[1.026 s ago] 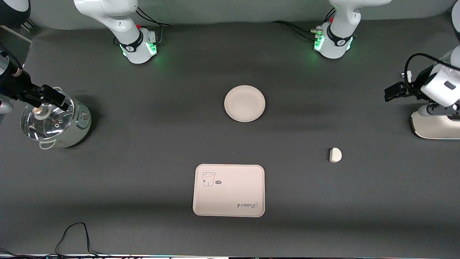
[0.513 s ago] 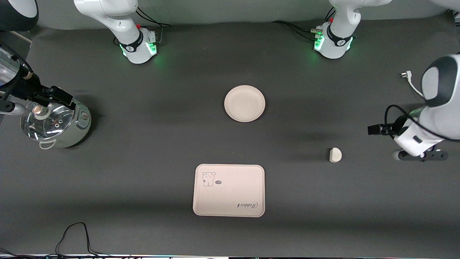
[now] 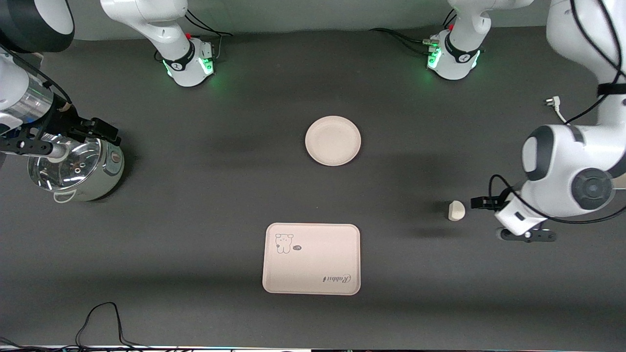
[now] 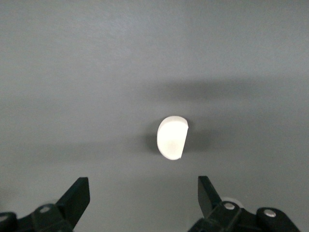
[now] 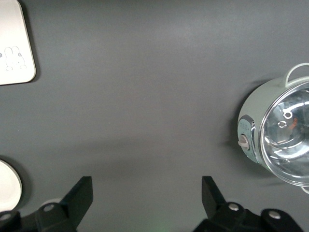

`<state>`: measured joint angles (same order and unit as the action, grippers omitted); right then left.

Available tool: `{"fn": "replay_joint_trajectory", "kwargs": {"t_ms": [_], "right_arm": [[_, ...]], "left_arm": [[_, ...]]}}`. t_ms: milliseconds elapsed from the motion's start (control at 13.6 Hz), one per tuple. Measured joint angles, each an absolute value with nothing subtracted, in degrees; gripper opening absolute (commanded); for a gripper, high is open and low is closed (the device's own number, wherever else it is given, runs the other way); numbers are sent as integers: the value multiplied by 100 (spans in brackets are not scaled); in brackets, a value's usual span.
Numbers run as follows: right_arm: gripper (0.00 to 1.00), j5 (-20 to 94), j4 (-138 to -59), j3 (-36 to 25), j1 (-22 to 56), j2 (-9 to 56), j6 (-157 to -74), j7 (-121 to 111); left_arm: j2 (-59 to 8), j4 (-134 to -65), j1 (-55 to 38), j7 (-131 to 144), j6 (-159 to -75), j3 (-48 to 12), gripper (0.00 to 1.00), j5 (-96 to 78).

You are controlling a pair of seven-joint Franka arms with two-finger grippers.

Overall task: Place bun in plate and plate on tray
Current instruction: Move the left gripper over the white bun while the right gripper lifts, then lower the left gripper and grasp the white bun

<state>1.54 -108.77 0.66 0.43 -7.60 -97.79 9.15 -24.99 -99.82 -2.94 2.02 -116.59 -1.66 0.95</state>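
The small white half-round bun lies on the dark table toward the left arm's end; it also shows in the left wrist view. My left gripper hovers beside the bun, open and empty, with the bun ahead of its fingers. The round cream plate sits empty mid-table; its edge shows in the right wrist view. The cream Rabbit tray lies nearer the front camera than the plate, and a corner shows in the right wrist view. My right gripper hangs open and empty over the pot.
A pale green pot with a glass lid stands at the right arm's end and shows in the right wrist view. A black cable loops by the front edge. A white plug lies at the left arm's end.
My left arm has swung in from the table's end and come down beside the bun. My right arm has shifted a little over the pot. Bun, plate and tray have not moved.
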Motion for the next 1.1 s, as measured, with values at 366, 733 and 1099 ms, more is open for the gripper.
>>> {"fn": "replay_joint_trajectory", "kwargs": {"t_ms": [366, 733, 1099], "right_arm": [[100, 288, -11031, 216, 69, -752, -9893, 933], [100, 389, -11119, 386, 69, -676, -10031, 1109], [100, 401, -11129, 492, 13, -556, -10103, 1210]], "left_arm": [[-2887, -10590, -407, 61, -12638, -174, 99, 95], [-3162, -10678, -506, -133, -12842, -178, 98, 95], [-3404, -10685, -524, -353, -13127, -174, 68, 96]]}}
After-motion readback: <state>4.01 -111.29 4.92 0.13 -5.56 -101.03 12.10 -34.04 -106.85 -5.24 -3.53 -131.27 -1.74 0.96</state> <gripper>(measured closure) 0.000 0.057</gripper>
